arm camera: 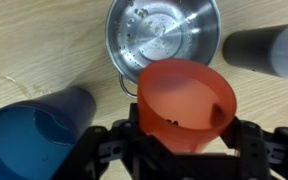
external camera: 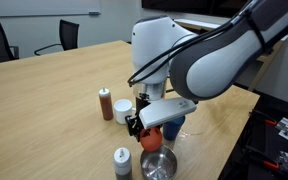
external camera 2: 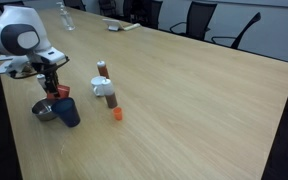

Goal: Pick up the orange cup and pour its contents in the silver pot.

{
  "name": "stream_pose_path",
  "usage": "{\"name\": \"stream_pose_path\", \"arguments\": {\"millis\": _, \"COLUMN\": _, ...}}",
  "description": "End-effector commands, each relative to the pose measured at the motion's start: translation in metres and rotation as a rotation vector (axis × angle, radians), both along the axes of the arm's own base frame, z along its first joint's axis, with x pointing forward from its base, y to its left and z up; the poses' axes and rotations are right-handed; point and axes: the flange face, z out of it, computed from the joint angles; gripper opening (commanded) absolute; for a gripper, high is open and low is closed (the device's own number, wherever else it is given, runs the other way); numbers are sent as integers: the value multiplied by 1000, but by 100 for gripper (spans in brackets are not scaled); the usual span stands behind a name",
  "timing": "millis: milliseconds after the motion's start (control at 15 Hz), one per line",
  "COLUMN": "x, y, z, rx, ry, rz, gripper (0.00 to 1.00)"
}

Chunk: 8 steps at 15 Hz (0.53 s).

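Observation:
My gripper [arm camera: 189, 135] is shut on the orange cup [arm camera: 184, 100] and holds it just above the table. The cup's inside shows in the wrist view, with a few small dark bits near its wall. The silver pot [arm camera: 164, 35] lies right beyond the cup, round and shiny, and looks empty. In both exterior views the gripper [external camera: 142, 122] [external camera 2: 53, 84] holds the orange cup [external camera: 152, 139] [external camera 2: 61, 93] beside and slightly above the silver pot [external camera: 159, 164] [external camera 2: 44, 110].
A dark blue cup [arm camera: 34, 130] [external camera: 174, 125] [external camera 2: 69, 113] stands close beside the gripper. A white-topped shaker [external camera: 122, 160] [arm camera: 266, 50] stands next to the pot. A white mug [external camera: 123, 110] [external camera 2: 104, 88] and a brown bottle [external camera: 106, 103] [external camera 2: 102, 69] stand further off. The table edge is near the pot.

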Motion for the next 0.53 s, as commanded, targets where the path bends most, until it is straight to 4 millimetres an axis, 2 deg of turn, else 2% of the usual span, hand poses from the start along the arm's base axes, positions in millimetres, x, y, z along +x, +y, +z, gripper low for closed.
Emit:
{"name": "stream_pose_path", "arguments": {"millis": 0, "x": -8, "y": 5, "z": 2, "rx": -45, "ry": -34, "rz": -30, "gripper": 49}}
{"name": "stream_pose_path", "arguments": {"millis": 267, "x": -16, "y": 13, "z": -1, "rx": -76, "ry": -50, "rz": -96, "gripper": 49}}
{"name": "stream_pose_path", "arguments": {"millis": 467, "x": -15, "y": 5, "z": -4, "rx": -99, "ry": -69, "rz": -165, "gripper": 49}}
